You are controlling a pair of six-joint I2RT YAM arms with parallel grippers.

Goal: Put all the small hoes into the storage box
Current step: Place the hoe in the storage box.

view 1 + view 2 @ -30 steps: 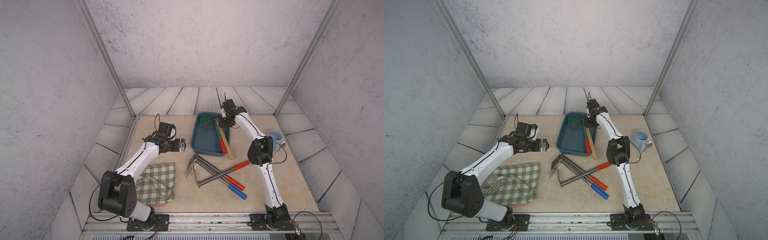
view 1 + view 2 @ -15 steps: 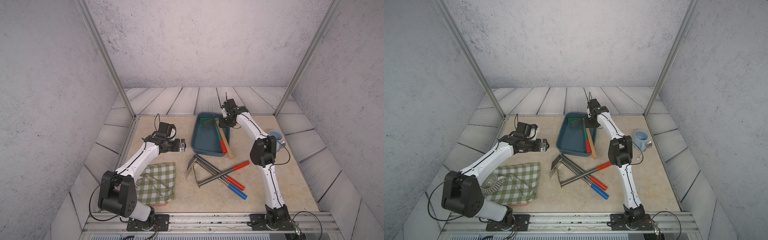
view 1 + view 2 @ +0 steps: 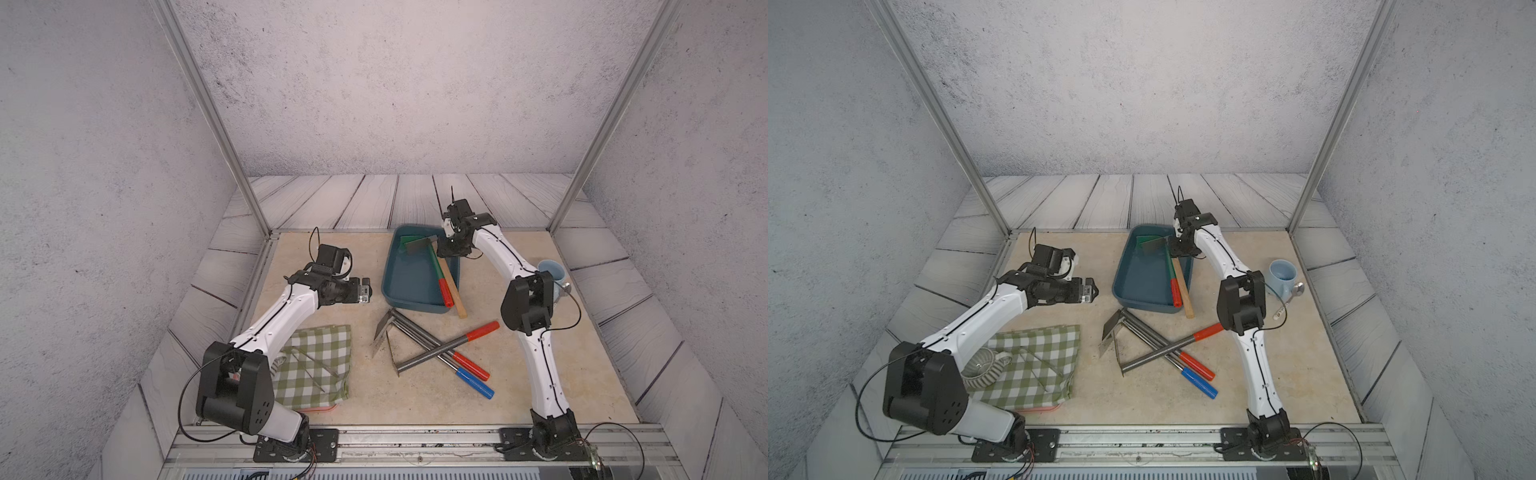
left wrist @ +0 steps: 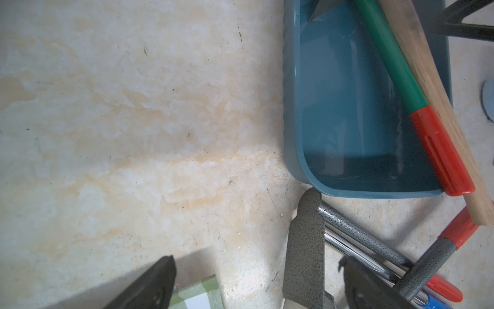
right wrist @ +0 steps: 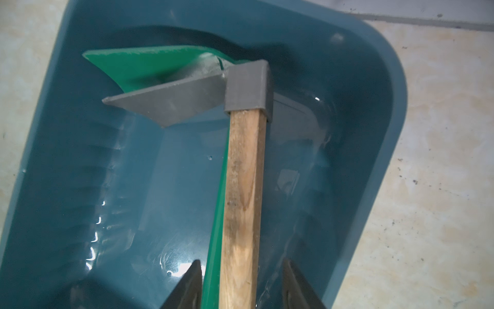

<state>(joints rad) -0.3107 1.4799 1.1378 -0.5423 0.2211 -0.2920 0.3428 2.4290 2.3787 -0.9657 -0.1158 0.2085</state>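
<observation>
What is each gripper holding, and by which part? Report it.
Nothing is held. The right gripper straddles the wooden handle of the hoe, jaws open and clear of the wood. The left gripper is open and empty.

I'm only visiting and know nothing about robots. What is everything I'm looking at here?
storage box: one, dark teal-blue, far middle of the table
small hoe: one, wooden handle and grey head, head in the box, handle end past its near rim
green tool: one, green with red grip, in the box beside the hoe
grey metal tools: three, two red grips and one blue, crossed on the table in front of the box
checked cloth: one, green and white, by the left arm
ribbed cup: one, whitish, at the cloth's edge
mug: one, light blue, beside the right arm's elbow
left gripper: one, black, open, left of the box
right gripper: one, black, open, astride the hoe's handle
</observation>
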